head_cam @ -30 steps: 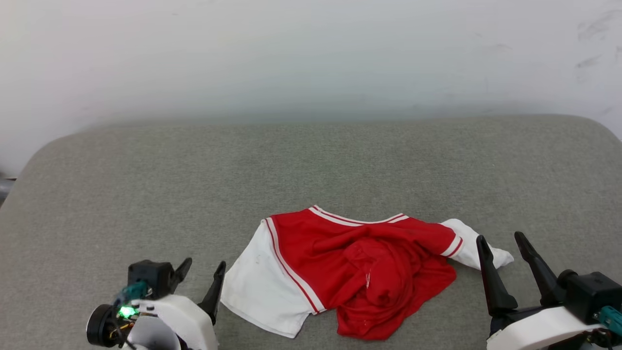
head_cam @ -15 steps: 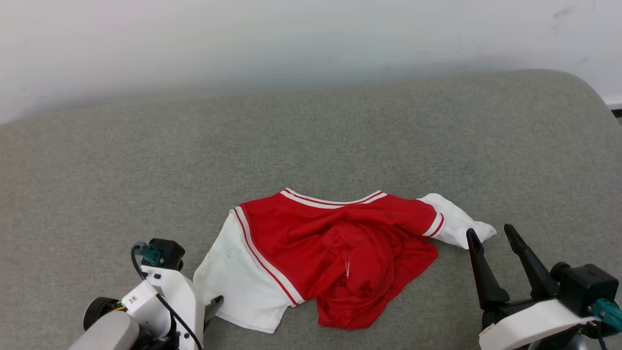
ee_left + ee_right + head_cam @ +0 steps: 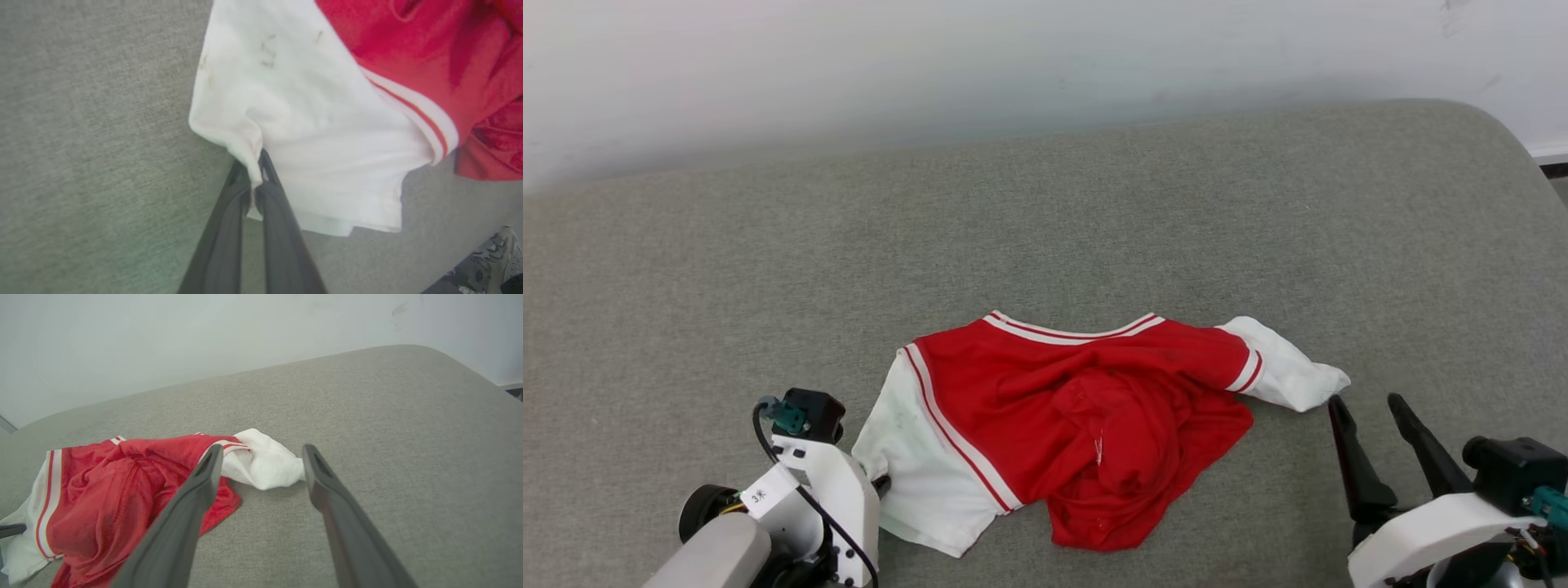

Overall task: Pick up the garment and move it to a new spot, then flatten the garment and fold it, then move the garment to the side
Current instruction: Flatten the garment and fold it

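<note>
The garment (image 3: 1078, 416) lies crumpled on the grey cushion, its red body bunched in the middle and a white sleeve out to each side. My left gripper (image 3: 880, 482) is shut on the edge of the near-left white sleeve (image 3: 310, 134); in the left wrist view the cloth is pinched between the two dark fingertips (image 3: 255, 179). My right gripper (image 3: 1368, 408) stands open just below the tip of the right white sleeve (image 3: 265, 461), apart from it. The black numerals are hidden.
The grey padded surface (image 3: 1045, 229) stretches wide behind and to both sides, ending at a white wall (image 3: 1013, 57). Its rounded right edge (image 3: 1523, 155) drops off near the wall. A person's shoe (image 3: 490, 265) shows on the floor at the left wrist view's lower right.
My left gripper went from open beside the white sleeve to shut on its edge, and the sleeve corner bunched up. The camera shifted, so the whole scene moved up and left.
</note>
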Available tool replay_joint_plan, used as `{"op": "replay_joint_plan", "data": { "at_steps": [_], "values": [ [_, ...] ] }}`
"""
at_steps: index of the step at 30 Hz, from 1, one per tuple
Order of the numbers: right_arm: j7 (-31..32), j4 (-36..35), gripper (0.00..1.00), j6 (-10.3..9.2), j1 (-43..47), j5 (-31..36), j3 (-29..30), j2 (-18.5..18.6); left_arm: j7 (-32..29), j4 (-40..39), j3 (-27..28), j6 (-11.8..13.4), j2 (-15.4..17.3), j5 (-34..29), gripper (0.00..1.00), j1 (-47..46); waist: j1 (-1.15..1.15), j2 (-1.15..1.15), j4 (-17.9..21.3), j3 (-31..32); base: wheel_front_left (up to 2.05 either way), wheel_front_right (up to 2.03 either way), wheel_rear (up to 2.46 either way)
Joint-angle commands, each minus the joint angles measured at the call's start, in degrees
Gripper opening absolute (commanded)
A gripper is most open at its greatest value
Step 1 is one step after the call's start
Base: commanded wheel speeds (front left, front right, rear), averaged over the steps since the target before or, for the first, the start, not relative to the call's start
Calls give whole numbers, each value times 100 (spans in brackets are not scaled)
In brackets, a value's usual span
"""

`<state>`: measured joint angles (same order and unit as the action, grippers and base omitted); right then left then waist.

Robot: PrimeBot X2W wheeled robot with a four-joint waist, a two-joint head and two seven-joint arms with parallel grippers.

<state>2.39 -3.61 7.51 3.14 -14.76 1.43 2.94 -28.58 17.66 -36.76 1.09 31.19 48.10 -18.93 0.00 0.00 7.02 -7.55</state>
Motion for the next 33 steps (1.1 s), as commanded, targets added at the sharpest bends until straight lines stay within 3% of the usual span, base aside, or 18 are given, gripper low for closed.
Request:
{"op": "replay_joint_plan", "data": {
  "at_steps": [1,9,23,28,33],
  "values": [
    [127,201,100,-4,-117,-28,176,-9,180,-61,18,70,-54,-59,0,152,0,0,-74,53,0,0,0],
    [1071,1040,100,-4,-462,-52,878,217,779,-701,214,378,31,-273,0,242,0,0,-413,157,0,0,0],
    [3514,2079,100,-4,-1820,-346,275,1151,876,-1713,177,591,121,-563,0,81,0,0,-816,-42,0,0,0],
    [4073,2544,100,-4,-2002,-423,123,1180,911,-1819,163,586,96,-598,0,-18,0,0,-903,-222,0,0,0],
    [4465,3062,100,-2,-1968,-606,-46,982,963,-1806,182,550,97,-577,0,-49,0,0,-921,-354,0,0,0]
  ]
}}
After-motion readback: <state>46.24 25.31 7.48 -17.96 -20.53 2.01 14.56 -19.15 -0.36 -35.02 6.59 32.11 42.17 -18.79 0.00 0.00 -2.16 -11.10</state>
